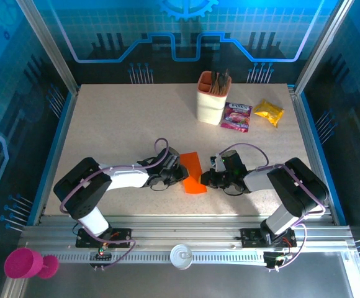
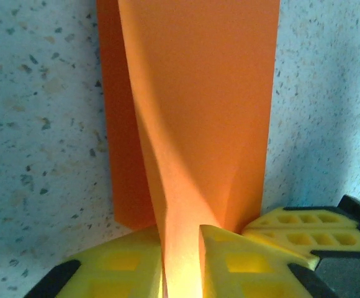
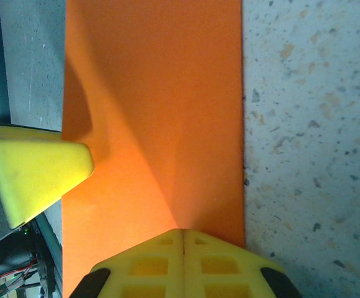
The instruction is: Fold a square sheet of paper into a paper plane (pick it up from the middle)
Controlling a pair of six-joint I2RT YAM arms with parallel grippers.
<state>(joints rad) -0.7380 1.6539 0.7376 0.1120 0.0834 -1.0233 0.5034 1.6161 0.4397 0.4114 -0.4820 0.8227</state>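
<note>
Speckled beige tabletop (image 1: 124, 124) under blue-lit walls is what I'm working over. On the left wrist feed, the left gripper (image 2: 180, 248) has its yellow fingers (image 2: 239, 261) closing on a raised ridge of the orange sheet (image 2: 198, 93). The paper stands up between them. The right gripper (image 3: 183, 242) has its pads pressed together so that only a seam shows. Creases in the paper run down to that seam, so it looks to be nipping the sheet's edge, though I can't see the pinch itself from this angle.

From above, the sheet is a narrow folded strip (a second layer peeks out along one side on the left wrist feed). It sits mid-table, toward the near edge, between the two grippers: the left one on its left side, the right one at its near right corner. Both arms lie low and bend inward.

At the back, just right of centre, stands a peach cup (image 1: 212, 99) holding dark sticks. A purple packet (image 1: 236, 116) lies just beside it, and a yellow packet (image 1: 269, 112) further right.
</note>
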